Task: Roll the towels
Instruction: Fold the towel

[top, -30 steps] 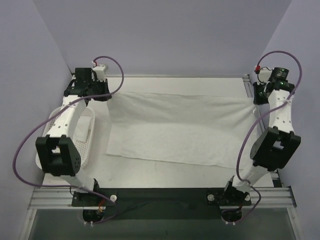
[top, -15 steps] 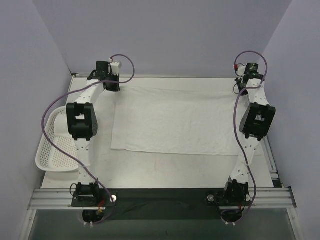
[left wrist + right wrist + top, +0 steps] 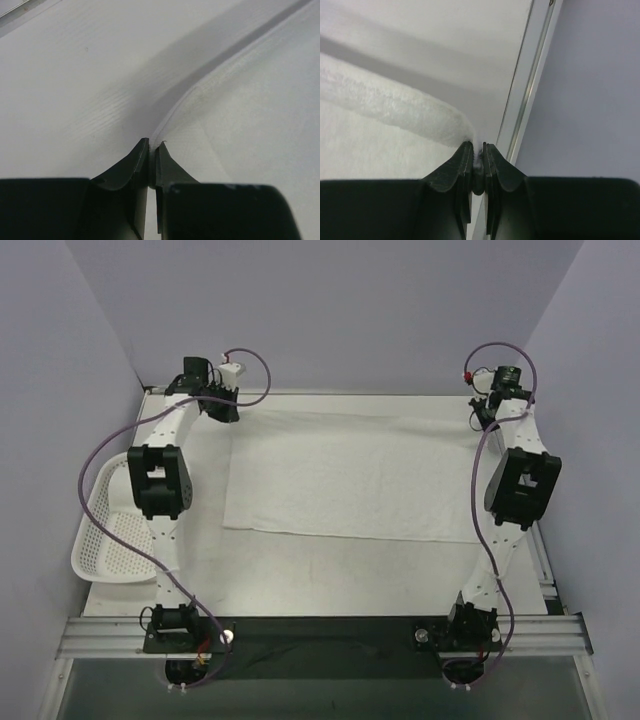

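The towel is spread mid-table, its far edge held up. At its far corners, my left gripper is pinched on the hem, it seems, and my right gripper nips cloth. This looks like the laying-out step; next I should release and fold the towel in half.

Top view, place: fixed, high above and behind both arm bases.
Top view, facing: down and forward over the table towards the back wall.
Top view, range: far; both arms, the towel and the basket all fit in.
Left wrist view: on the wrist, looking along the left gripper; very close to the towel's far left edge.
Right wrist view: on the wrist, looking along the right gripper; very close to the towel's far right corner, beside the table's rail.
Shared: each wrist view shows one far corner of the towel, which the top view also covers.
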Motion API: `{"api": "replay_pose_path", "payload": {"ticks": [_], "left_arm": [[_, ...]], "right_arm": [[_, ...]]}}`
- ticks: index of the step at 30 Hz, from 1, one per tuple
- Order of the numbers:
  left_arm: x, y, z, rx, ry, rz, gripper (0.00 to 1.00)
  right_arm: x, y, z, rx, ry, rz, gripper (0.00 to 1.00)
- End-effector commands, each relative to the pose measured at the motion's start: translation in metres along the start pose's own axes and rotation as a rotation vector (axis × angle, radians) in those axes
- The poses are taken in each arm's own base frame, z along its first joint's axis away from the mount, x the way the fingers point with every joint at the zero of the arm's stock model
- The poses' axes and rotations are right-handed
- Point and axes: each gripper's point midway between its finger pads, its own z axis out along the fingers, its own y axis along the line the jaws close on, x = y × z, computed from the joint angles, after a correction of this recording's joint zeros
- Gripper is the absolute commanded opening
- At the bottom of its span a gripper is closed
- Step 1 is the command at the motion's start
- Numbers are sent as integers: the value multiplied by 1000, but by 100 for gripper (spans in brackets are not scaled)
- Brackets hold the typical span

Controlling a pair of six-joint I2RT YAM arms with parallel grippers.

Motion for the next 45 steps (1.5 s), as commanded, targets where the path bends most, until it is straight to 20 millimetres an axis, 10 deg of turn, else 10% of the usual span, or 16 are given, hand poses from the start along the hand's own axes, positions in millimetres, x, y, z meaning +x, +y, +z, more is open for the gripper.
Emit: {"api": "replay_pose_path", "payload": {"ticks": [1, 12, 22, 25, 32, 45], "left_arm": [[-39, -3, -94, 79, -116, 145, 0], [57, -66, -162, 361, -13, 396, 0], [191, -96, -144, 471, 257, 410, 0], [200, -94, -138, 477, 287, 385, 0], [191, -95, -137, 470, 278, 376, 23], [182, -101, -142, 489, 286, 390, 38]], "right_arm": [[-10, -12, -83, -48, -100, -137, 0], [84, 46, -148, -400, 4, -267, 0], [174, 120, -131, -626, 185, -284, 0], [180, 123, -127, -639, 211, -279, 0], [175, 118, -138, -654, 212, -302, 42], [177, 123, -133, -722, 306, -381, 35]]}}
